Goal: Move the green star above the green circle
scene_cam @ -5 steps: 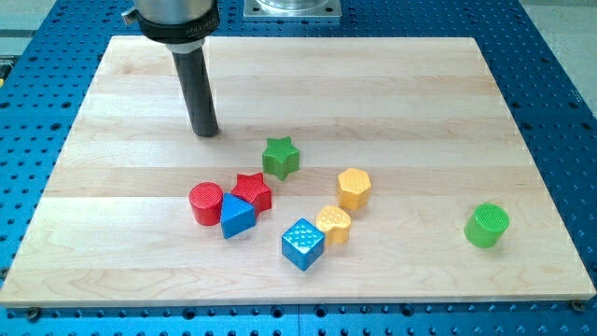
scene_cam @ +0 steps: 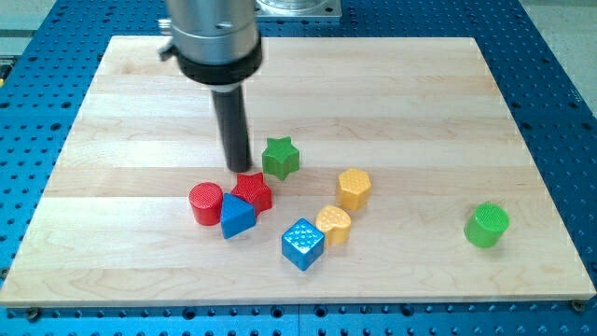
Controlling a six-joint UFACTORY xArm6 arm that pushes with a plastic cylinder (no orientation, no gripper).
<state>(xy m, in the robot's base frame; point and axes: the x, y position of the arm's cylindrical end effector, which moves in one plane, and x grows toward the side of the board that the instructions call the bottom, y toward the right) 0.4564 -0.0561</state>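
The green star (scene_cam: 280,157) lies near the middle of the wooden board (scene_cam: 401,103). The green circle (scene_cam: 487,225) stands far off at the view's lower right. My tip (scene_cam: 240,167) rests on the board just left of the green star, a small gap between them, and right above the red star (scene_cam: 252,192).
Below the green star sit a red cylinder (scene_cam: 205,203), a blue triangle (scene_cam: 236,217), a blue cube (scene_cam: 302,244), a yellow heart (scene_cam: 334,224) and a yellow hexagon (scene_cam: 354,188). A blue perforated table (scene_cam: 578,140) surrounds the board.
My tip has moved to the view's right and down, from the upper left of the green star to close beside its left. The blocks have not moved.
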